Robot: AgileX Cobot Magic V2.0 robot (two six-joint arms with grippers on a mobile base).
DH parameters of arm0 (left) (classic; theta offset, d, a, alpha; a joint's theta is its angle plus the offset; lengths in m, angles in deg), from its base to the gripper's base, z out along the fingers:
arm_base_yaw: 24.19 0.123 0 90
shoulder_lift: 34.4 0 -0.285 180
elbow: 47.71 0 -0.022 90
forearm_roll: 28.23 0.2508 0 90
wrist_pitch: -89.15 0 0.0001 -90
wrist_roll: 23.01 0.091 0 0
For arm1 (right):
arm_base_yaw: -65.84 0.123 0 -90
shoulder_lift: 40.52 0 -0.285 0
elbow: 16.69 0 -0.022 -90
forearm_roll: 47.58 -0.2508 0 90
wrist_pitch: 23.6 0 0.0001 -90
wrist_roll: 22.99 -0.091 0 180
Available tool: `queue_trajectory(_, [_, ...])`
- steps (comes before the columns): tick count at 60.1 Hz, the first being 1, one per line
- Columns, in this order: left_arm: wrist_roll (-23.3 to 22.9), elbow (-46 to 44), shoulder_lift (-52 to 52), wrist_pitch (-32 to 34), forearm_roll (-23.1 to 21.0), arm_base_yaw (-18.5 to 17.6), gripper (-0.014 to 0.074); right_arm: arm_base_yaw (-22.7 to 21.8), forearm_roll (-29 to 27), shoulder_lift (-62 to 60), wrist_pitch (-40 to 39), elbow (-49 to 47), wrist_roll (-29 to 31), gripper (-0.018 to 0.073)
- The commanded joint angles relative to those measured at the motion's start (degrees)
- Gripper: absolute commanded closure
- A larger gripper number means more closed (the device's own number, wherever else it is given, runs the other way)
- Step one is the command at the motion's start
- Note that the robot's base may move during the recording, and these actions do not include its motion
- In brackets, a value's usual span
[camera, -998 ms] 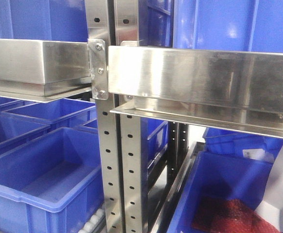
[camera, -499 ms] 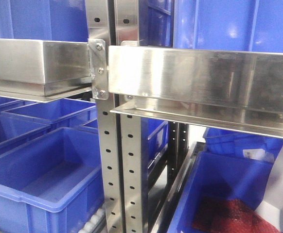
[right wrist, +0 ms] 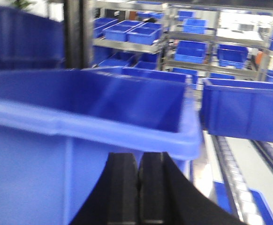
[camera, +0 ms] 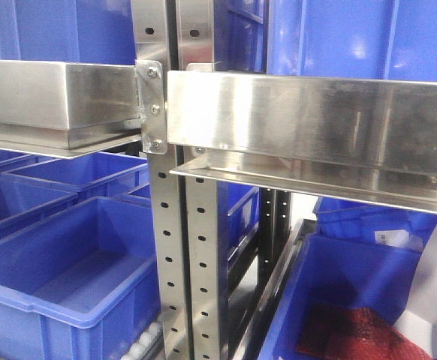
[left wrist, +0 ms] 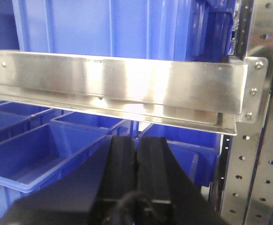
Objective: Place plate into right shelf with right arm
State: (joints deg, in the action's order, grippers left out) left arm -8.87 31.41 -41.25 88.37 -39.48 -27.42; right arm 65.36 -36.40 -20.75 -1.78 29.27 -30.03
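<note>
The right shelf (camera: pixel 316 120) is a shiny steel rack with perforated posts (camera: pixel 203 262) and blue bins. A white slanted object (camera: pixel 436 292) stands at the right edge above a blue bin (camera: pixel 339 277). It is cut off by the frame, and I cannot tell if it is the plate. No plate shows in either wrist view. My right gripper (right wrist: pixel 138 155) is shut and empty, its tips just under the rim of a blue bin (right wrist: pixel 80 117). My left gripper (left wrist: pixel 136 138) is shut and empty, below a steel ledge (left wrist: pixel 127 82).
A red mesh item (camera: pixel 354 334) lies in the lower right bin. Open blue bins (camera: pixel 76 270) fill the lower left shelf. A steel ledge (camera: pixel 53 94) and more bins sit above. Roller tracks (right wrist: pixel 235 168) and further racks of bins (right wrist: pixel 193 49) show behind.
</note>
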Motion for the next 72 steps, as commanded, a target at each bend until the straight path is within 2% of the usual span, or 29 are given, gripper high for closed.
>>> queue_trajectory(1, [-0.1,0.3,0.3,5.0,-0.1,-0.1,0.0643,0.0,-7.5,-0.3,-4.3,-0.1,9.1,0.0507])
queue_trajectory(5, [-0.1,0.3,0.3,5.0,-0.1,-0.1,0.0643,0.0,-12.3,-1.7,-4.7,2.6,13.1,0.0507])
queue_trajectory(9, [-0.1,0.3,0.3,5.0,-0.1,-0.1,0.0643,0.0,-14.6,-3.3,-6.1,6.3,13.8,0.0507])
queue_trajectory(26, [-0.1,0.3,0.3,5.0,-0.1,-0.1,0.0643,-3.4,-15.2,-12.7,-15.5,23.0,8.8,0.0507])
queue_trajectory(39, [-0.1,0.3,0.3,5.0,-0.1,-0.1,0.0643,-4.9,-15.2,-13.3,-23.9,32.5,8.4,0.0507])
queue_trajectory(72, [-0.1,0.3,0.3,5.0,-0.1,-0.1,0.0643,-4.9,-15.1,-13.3,-22.2,32.5,8.4,0.0507])
